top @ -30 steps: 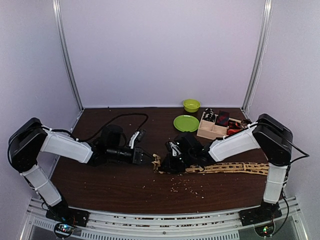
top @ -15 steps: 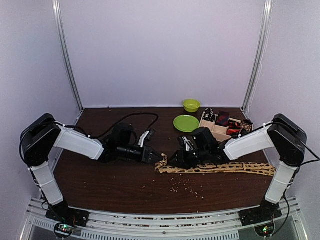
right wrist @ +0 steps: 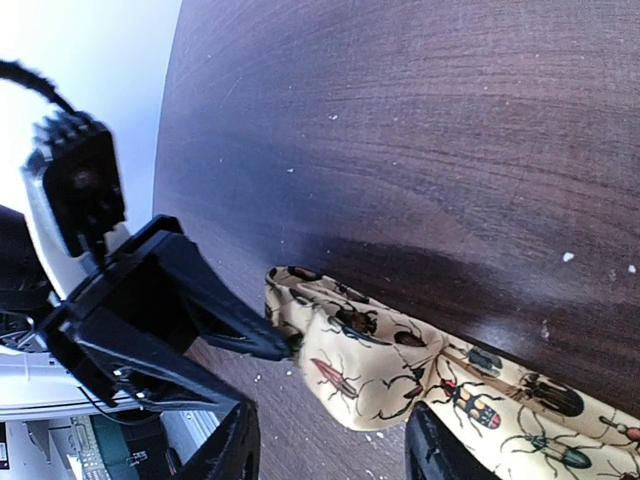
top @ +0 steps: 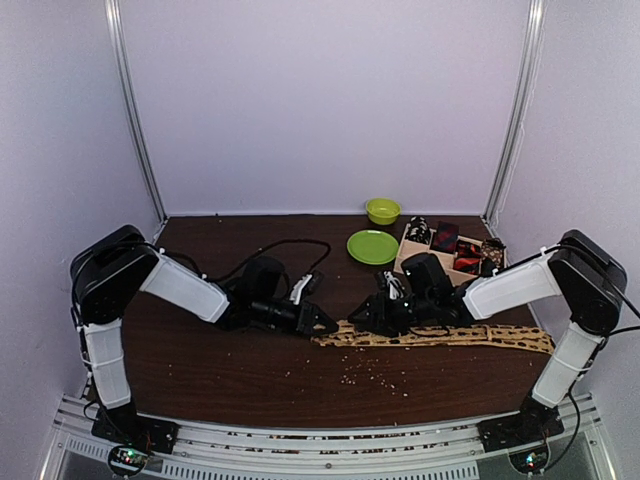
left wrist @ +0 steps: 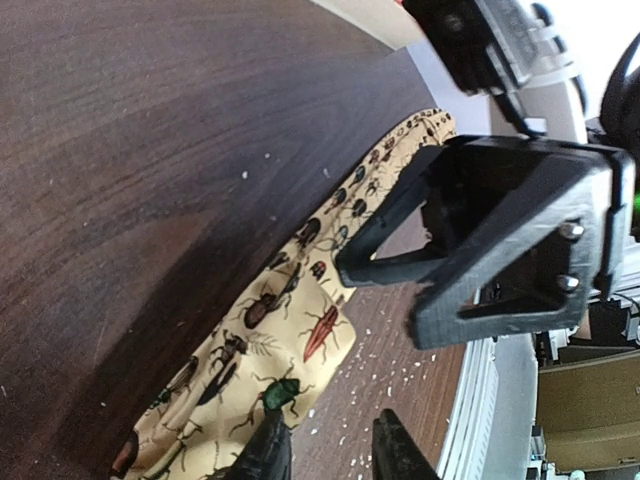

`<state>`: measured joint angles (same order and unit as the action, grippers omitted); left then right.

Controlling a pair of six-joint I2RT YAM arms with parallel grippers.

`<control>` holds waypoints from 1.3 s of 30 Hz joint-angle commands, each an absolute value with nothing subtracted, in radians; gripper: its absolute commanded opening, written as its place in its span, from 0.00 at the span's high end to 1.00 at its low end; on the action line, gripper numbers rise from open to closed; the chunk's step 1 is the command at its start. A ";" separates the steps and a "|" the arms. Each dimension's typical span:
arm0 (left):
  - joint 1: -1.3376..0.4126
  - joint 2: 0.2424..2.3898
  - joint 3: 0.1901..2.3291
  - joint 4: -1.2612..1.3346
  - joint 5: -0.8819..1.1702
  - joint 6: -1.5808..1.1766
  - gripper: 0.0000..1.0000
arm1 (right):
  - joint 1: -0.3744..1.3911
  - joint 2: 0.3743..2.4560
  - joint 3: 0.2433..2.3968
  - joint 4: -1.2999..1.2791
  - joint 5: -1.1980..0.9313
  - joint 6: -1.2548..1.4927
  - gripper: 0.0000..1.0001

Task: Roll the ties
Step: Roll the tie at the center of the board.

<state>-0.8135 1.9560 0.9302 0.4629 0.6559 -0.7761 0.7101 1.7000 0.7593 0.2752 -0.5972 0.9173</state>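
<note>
- Since a second ago both arms have reached further to the right. The left end of the long tan fabric necktie printed with beetles (top: 450, 336) was bunched then and is still folded over in a loose bunch.
- The dark brown wooden counter (top: 220, 370) carries this tie as a straight band in front of the right arm. The band is near the tan wooden compartment tray (top: 420, 270) at the back but apart from it.
- The small dark and red tie bundles (top: 445, 237) sit in the compartments of the tray.
- The left fingers (left wrist: 268, 455) are parted and grip nothing; their tips stand at the end of the tie.
- The right fingers (right wrist: 232, 445) are parted too, and the end of the tie lies between them, not gripped.
- To roll well, I think one pair should pinch the end and turn it over itself. The other pair should press the band so it stays straight and tight.
- No brand, label or writing can be read.
</note>
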 commanded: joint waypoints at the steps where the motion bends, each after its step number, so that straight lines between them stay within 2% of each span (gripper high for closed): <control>1: -0.820 1.991 0.957 0.538 0.678 -0.800 0.68 | 0.709 1.684 0.761 0.313 -0.616 0.931 0.50; 4: -0.821 1.999 0.953 0.574 0.685 -0.819 0.67 | 0.710 1.687 0.776 0.305 -0.622 0.934 0.50; 9: -0.827 2.017 0.963 0.588 0.690 -0.828 0.75 | 0.721 1.713 0.819 0.225 -0.613 0.908 0.52; 14: -0.839 2.042 0.987 0.585 0.695 -0.828 0.78 | 0.728 1.744 0.869 0.112 -0.569 0.856 0.55; 25: -0.843 2.044 0.986 0.585 0.699 -0.821 0.82 | 0.747 1.787 0.924 -0.021 -0.497 0.806 0.65; 34: -0.851 2.034 1.003 0.526 0.688 -0.777 0.82 | 0.749 1.781 0.931 -0.068 -0.457 0.783 0.63; 37: -0.851 2.027 1.000 0.524 0.689 -0.765 0.81 | 0.750 1.782 0.934 -0.046 -0.471 0.790 0.76; 39: -0.850 2.000 0.992 0.491 0.675 -0.720 0.74 | 0.750 1.777 0.936 -0.043 -0.472 0.793 0.84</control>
<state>-0.8455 2.0418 0.9775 0.5114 0.6815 -0.7948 0.7425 1.7741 0.9123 -0.0505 -0.4900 0.7956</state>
